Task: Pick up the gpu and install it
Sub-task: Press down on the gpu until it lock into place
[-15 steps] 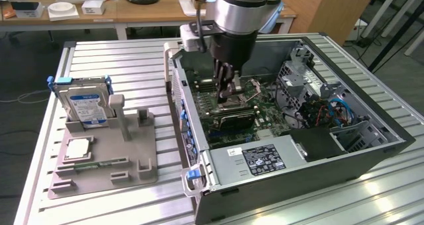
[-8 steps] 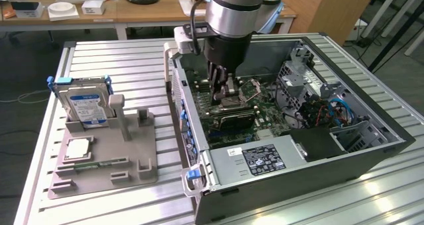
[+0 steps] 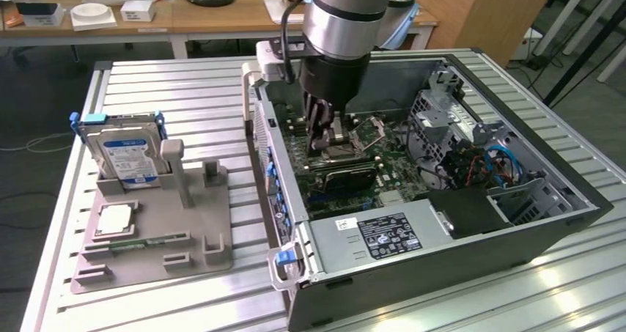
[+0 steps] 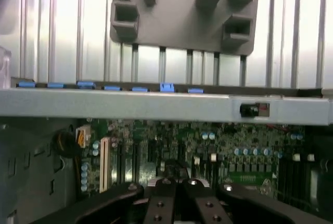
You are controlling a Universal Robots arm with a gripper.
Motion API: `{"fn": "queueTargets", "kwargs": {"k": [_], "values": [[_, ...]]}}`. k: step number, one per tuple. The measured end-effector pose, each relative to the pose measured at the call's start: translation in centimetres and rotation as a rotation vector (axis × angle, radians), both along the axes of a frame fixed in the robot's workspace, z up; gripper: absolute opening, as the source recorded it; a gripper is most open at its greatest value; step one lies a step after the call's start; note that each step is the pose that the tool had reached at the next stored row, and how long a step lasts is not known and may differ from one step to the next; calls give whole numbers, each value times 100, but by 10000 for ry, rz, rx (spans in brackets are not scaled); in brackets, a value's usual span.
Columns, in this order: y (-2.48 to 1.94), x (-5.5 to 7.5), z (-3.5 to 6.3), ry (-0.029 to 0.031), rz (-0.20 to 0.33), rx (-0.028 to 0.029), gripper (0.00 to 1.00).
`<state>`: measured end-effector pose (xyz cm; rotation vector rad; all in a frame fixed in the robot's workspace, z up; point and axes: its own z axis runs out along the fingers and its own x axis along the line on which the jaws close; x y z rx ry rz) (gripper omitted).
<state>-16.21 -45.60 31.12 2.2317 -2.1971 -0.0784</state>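
Inside the grey metal case (image 3: 533, 237), black tool (image 3: 322, 133) shut on nothing (over green motherboard (image 3: 389, 182)).

I count one bench (image 3: 157, 90) and, on it, one open computer case (image 3: 440, 273) and one grey holder (image 3: 210, 251). The holder carries one hard drive (image 3: 122, 152) standing up, one square chip (image 3: 116, 220) lying flat and one green memory stick (image 3: 146, 242). Inside the case I count one main board (image 3: 391, 182), one power supply (image 3: 386, 233) and my one hand (image 3: 328, 145).
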Motion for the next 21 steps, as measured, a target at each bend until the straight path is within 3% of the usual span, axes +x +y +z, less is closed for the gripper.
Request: {"fn": "queueTargets", "kwargs": {"k": [3,6,11,16,19,21], "values": [[13,-46,-56,-1,-31,-11,11],[36,-85,-109,1,-153,-57,11],[44,-93,-166,8,-538,-60,11],[44,-92,-168,27,-546,-54,11],[44,-93,-167,338,-544,-63,11],[44,-93,-167,509,-541,-66,11]]}}
